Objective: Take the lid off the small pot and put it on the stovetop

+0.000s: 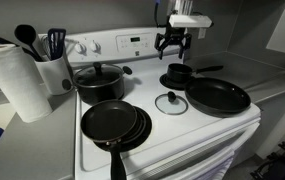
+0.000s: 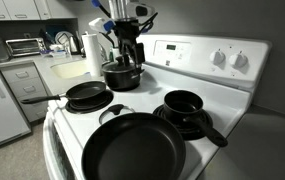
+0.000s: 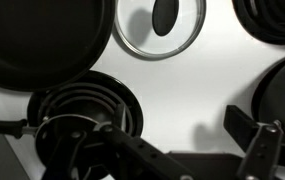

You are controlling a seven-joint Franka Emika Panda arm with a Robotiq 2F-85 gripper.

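The placing step looks finished. The lid (image 1: pixel 171 102) lies flat on the stovetop (image 1: pixel 162 127), well below the end effector (image 1: pixel 172 43) and just beside the uncovered small pot (image 1: pixel 177 76). The end effector hangs above with its fingers apart, holding nothing. Probably all that remains is a clean retreat upward, clear of the pot's handle. The lid is clear glass with a silver rim, black knob facing up.

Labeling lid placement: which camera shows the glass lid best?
Best in an exterior view: the lid shows whole, flat on the stovetop. The wrist view crops its top edge. In an exterior view a frying pan hides most of it.
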